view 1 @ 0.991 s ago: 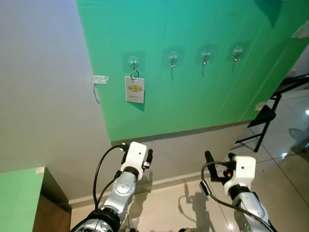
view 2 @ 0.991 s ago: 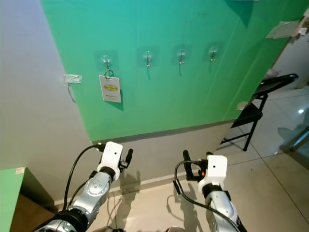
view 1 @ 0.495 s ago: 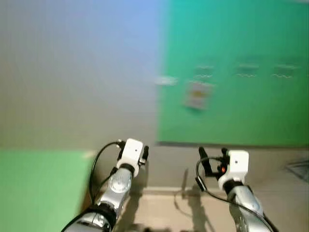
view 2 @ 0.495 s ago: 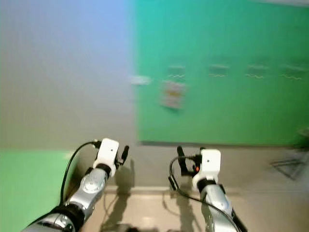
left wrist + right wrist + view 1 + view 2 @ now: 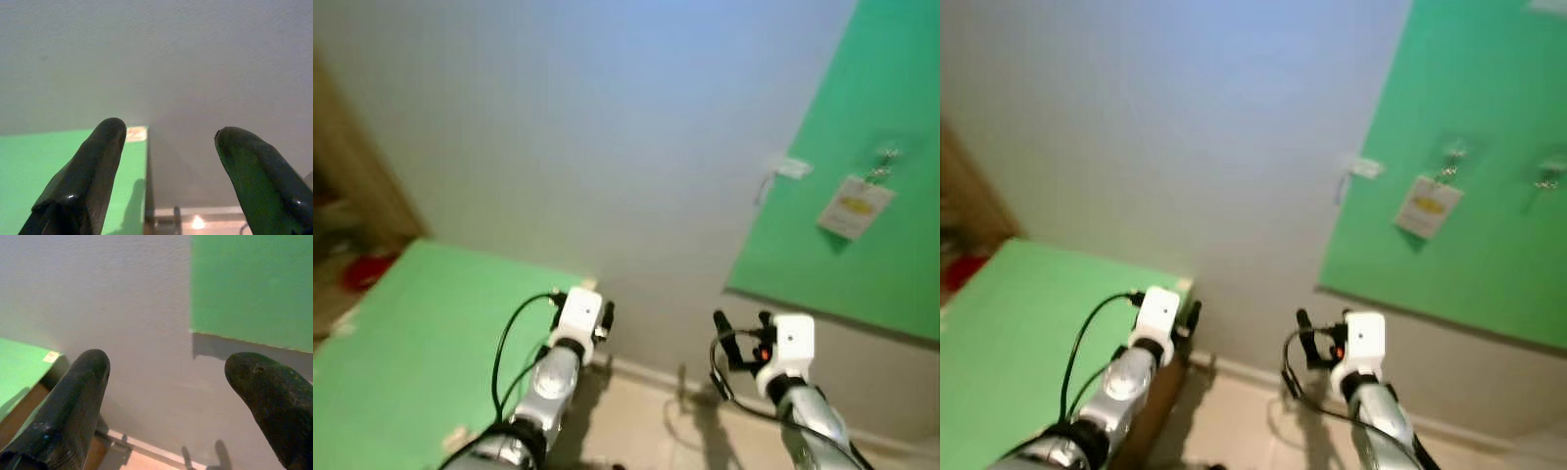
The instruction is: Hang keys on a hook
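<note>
Up on the green wall panel (image 5: 862, 127) hangs a white tag (image 5: 855, 208) that has a yellow mark on it. It hangs on a clear hook (image 5: 1451, 152) near the panel's left edge, and the tag dangles just under the hook. Another hook (image 5: 1549, 174) is on the panel to the right of it. A small white bit (image 5: 790, 168) sticks to the grey wall (image 5: 607, 127), just left of the panel.

Both arms are held low in front of the wall, well below the tag. The left gripper (image 5: 168, 147) has its two black fingers spread wide with nothing between them, and it sits by the corner of a green table (image 5: 421, 343). The right gripper (image 5: 168, 377) is spread wide too and holds nothing; it points at the grey wall under the panel. The whole picture is a bit blurry
</note>
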Controlling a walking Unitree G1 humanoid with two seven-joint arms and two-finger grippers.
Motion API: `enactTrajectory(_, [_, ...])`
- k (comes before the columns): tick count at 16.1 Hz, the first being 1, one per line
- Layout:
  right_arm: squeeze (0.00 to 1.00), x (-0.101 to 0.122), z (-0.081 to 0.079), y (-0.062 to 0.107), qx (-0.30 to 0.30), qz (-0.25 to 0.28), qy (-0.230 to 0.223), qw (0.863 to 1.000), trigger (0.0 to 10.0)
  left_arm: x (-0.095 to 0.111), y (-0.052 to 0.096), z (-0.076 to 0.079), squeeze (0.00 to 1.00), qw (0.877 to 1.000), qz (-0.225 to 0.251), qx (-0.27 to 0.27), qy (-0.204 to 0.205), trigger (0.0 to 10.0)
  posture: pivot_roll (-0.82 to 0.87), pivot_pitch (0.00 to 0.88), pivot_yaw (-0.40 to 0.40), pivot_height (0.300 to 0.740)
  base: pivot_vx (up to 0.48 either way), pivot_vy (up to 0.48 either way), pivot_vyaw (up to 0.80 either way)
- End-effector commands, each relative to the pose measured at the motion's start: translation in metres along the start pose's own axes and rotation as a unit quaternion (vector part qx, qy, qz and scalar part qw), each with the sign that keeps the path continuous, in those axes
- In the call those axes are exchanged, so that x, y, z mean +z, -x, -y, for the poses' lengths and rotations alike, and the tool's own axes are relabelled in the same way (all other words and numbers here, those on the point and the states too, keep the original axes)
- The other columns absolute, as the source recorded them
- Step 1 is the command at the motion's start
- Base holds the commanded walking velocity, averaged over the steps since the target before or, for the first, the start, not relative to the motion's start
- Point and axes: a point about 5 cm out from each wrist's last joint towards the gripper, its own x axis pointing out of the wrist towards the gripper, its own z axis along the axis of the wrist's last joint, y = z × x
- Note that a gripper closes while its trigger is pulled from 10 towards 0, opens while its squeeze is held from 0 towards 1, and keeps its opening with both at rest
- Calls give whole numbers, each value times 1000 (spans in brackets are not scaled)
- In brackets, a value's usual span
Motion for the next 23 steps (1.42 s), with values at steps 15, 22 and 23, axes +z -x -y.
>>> enactTrajectory(15, [0, -4, 12, 5, 18, -23, 14, 999, 10000, 1, 2, 20, 0, 1000, 14, -13, 11, 10000, -110, 1, -42, 740, 0, 0, 683])
enactTrajectory(22, [0, 4, 9, -1, 10, -15, 8, 1000, 10000, 2, 2, 18, 0, 1000, 13, -6, 7, 10000, -108, 0, -34, 740, 0, 0, 85])
enactTrajectory(23, [0, 4, 7, -2, 10, -14, 7, 1000, 10000, 2, 1, 18, 0, 1000, 13, -6, 6, 10000, -108, 0, -31, 740, 0, 0, 0])
